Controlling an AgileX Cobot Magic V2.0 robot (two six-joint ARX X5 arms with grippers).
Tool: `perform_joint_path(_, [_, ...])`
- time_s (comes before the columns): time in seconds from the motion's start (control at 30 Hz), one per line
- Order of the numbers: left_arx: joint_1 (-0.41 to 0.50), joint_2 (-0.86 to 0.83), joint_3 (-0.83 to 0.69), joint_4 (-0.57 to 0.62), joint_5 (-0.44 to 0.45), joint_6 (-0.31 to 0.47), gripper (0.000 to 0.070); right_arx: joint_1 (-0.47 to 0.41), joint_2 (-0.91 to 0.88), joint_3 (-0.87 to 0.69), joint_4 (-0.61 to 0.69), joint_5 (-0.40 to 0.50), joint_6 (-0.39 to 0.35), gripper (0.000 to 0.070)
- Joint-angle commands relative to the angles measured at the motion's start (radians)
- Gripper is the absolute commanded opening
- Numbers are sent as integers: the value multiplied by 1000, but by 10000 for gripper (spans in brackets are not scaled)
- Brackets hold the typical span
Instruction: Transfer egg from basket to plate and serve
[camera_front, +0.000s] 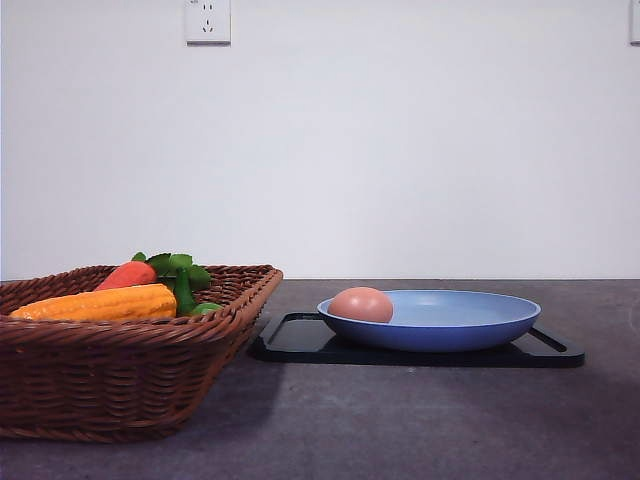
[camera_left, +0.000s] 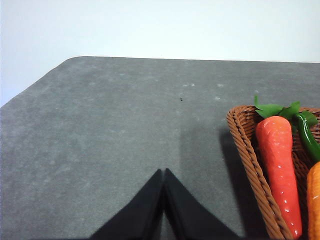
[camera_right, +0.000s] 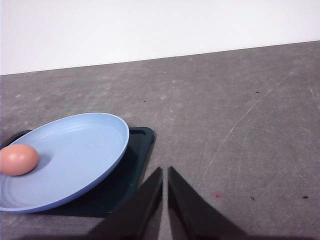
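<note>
Egg (camera_right: 18, 159) already lay on the plate (camera_right: 85, 150), beside the empty right gripper (camera_right: 165, 172) (jaws nearly touching); serving seemed next, calling for gripping the plate's rim.

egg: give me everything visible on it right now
The egg is small, smooth, oval, matte pinkish-brown, and looks intact. It lies on its side inside the light blue plate, at the edge nearest the basket, resting against the plate's rising rim. Only the plate touches it; neither gripper is on it. The right wrist view shows it too, partly cut off by the frame edge.
</note>
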Motion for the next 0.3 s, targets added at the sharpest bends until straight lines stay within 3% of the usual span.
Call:
perform_joint_path(0.0, [1, -2, -27, 14, 1, 2, 0, -2, -2, -2, 11, 3, 11, 0])
perform_joint_path(0.27, [1, -2, -27, 14, 1, 2, 0, -2, -2, -2, 11, 3, 11, 0])
